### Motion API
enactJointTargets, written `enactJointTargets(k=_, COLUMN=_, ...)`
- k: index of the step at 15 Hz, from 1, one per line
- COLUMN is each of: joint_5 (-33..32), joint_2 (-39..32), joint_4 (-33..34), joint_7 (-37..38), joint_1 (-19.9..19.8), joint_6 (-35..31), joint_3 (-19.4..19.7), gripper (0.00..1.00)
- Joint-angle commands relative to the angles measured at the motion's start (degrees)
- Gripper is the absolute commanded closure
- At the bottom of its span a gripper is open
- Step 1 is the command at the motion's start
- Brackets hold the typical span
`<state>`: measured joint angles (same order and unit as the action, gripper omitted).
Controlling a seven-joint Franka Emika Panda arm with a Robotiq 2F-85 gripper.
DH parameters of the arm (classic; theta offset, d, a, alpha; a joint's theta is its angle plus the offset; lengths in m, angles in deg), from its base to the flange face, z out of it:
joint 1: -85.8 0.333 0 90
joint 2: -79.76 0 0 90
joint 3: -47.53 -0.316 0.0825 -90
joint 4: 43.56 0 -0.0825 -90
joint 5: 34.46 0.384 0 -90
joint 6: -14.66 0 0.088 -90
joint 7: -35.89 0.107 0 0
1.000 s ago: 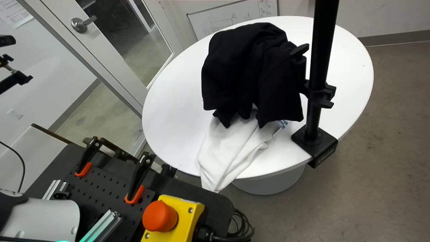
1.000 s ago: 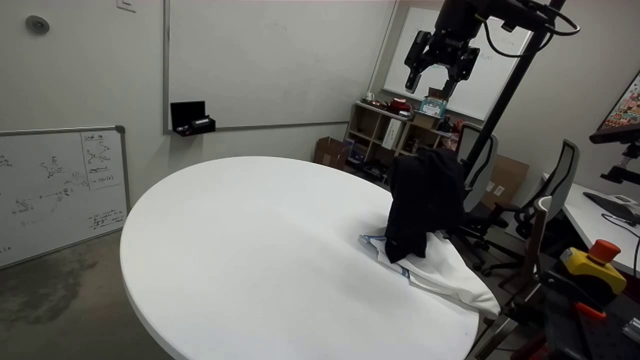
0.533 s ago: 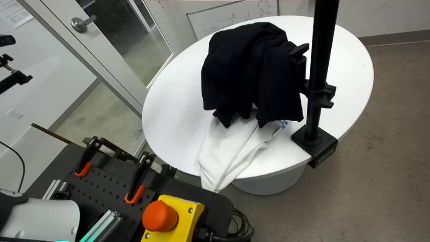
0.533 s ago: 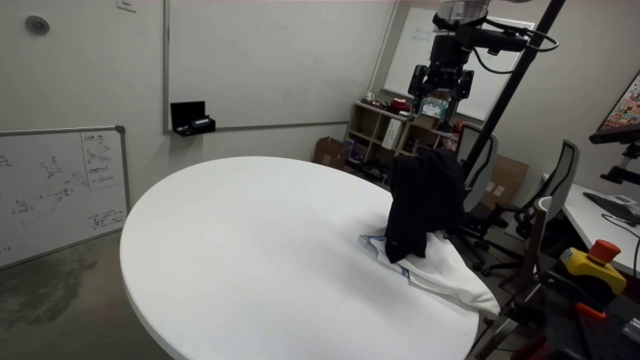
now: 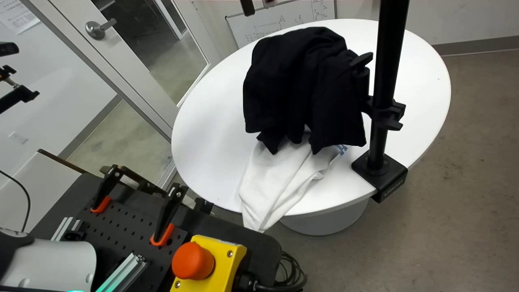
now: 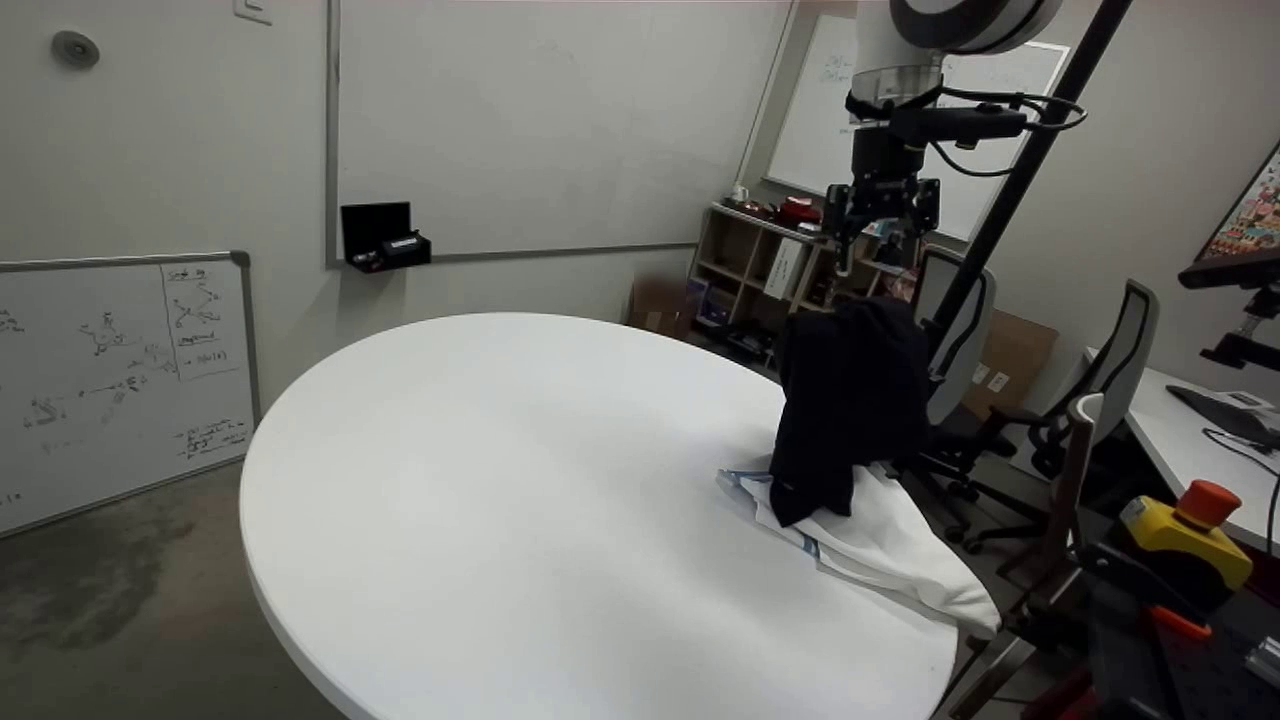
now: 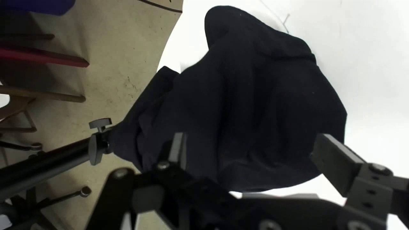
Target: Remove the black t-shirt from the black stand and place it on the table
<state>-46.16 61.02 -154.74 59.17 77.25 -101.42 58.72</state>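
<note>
Rm abv t-shirt (image 5: 298, 85), stand (image 5: 386, 79) blocks 1 side.

A pale wall (image 6: 155, 150) carries a large whiteboard (image 6: 550, 130); a smaller, written-on board (image 6: 120, 370) sits low against the same wall. Wooden shelves (image 6: 745, 262) stand farther back, a cardboard box (image 6: 660, 305) beside them. Mesh-backed chairs (image 6: 1120, 335) stand near a white desk (image 6: 1175, 435). A glazed door (image 5: 117, 61) has a metal lever handle (image 5: 97, 30); the floor (image 5: 462, 170) is mottled grey-brown.

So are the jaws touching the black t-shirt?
Apart. In an exterior view, the whiteboard shows in the gap between the jaws and the black t-shirt below.
</note>
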Motion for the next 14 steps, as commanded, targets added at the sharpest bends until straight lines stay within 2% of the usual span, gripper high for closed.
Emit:
enactJointTargets(k=1, joint_5=-0.5, joint_2=-3.3, joint_4=2.0, joint_7=-0.1, joint_1=0.4, joint_6=0.4, joint_3=1.1, gripper=0.00)
enactJointTargets(k=6, joint_5=-0.9, joint_2=-4.3, joint_4=0.1, joint_7=2.7, joint_1=1.6, joint_6=-5.3, joint_3=1.6, gripper=0.00)
enactJointTargets(k=14, joint_5=-1.1, joint_2=-6.8, joint_4=-0.5, joint_7=2.9, joint_1=2.0, joint_6=-6.1, joint_3=2.3, gripper=0.00)
